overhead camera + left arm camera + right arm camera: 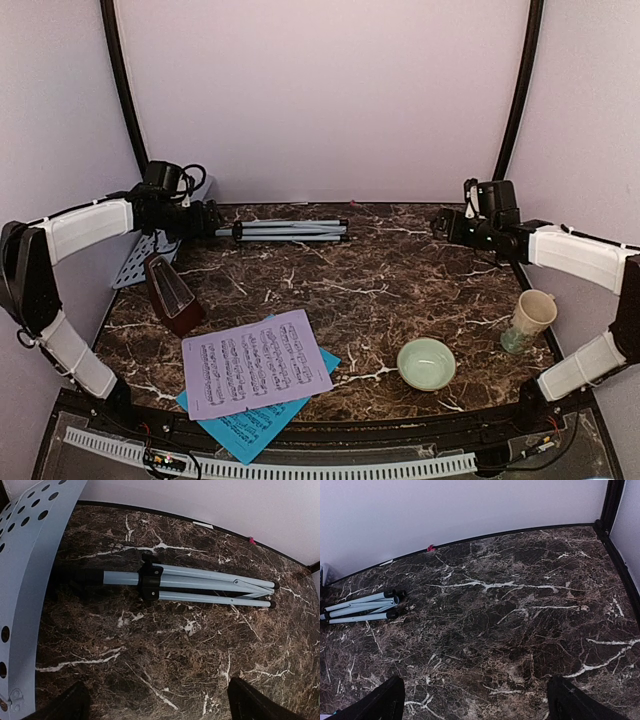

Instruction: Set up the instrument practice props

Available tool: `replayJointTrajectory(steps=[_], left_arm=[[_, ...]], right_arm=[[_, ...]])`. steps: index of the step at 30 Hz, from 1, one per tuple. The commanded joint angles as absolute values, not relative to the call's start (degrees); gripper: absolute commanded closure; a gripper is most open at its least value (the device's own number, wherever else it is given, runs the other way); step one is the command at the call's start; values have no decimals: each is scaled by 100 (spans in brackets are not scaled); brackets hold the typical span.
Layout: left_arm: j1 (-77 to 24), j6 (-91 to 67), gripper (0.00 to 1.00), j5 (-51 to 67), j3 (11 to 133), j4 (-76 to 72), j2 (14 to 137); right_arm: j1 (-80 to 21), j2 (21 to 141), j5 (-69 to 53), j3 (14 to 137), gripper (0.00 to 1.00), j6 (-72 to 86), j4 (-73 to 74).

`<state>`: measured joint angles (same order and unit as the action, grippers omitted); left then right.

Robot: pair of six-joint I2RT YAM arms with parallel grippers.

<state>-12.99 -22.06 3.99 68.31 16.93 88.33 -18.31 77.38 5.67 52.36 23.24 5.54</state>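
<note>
Reading left to right: left gripper (160, 706) hovers far left over the music stand (285, 231), jaws spread wide, nothing between them. My guess is it's lined up to grab the pole. The stand lies flat along the far edge of the table (400, 280). Its long axis runs left-right, with the perforated desk (135, 258) at the left end and the folded leg tips pointing right. The legs need opening before it can stand.

Metronome (172, 292) sits near left; can't tell if it's upright or tipped. Lavender page (255, 362) lies on cyan page (250, 430) at near centre-left, skewed, with the cyan corner over the near edge. Bowl (426, 363) and mug (530, 320) sit right, not props. Right gripper (480, 700) is far right, jaws spread, empty, well apart from the stand's leg tips.
</note>
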Motion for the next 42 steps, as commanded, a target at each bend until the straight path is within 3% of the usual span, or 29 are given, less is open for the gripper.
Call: replayJointTrajectory(steps=[1,8,15,25,37,42], left_arm=[[-1188,-2504,1,354,7525,1923,9160],[-1109,-2387,1,-524,8191,2277,9455],[-560,-1842,1,-60,8473,2542,9344],[-67,-1082,2,116,9438,3284,10354],[-24,-671,12,364,10353,3515,11538],[60,-717,27,1013,10432,3362,11768]], right_arm=[[-1896,8018,793,5557,0,2341,33],[-1929,8306,431,5840,0,1993,-324],[-1936,8537,-473,5974,0,1872,-674],[-2006,8977,-1526,5844,0,2311,-1273],[-2114,9072,-1943,5871,0,2370,-1447],[-2110,9088,-2079,5841,0,2421,-1503]])
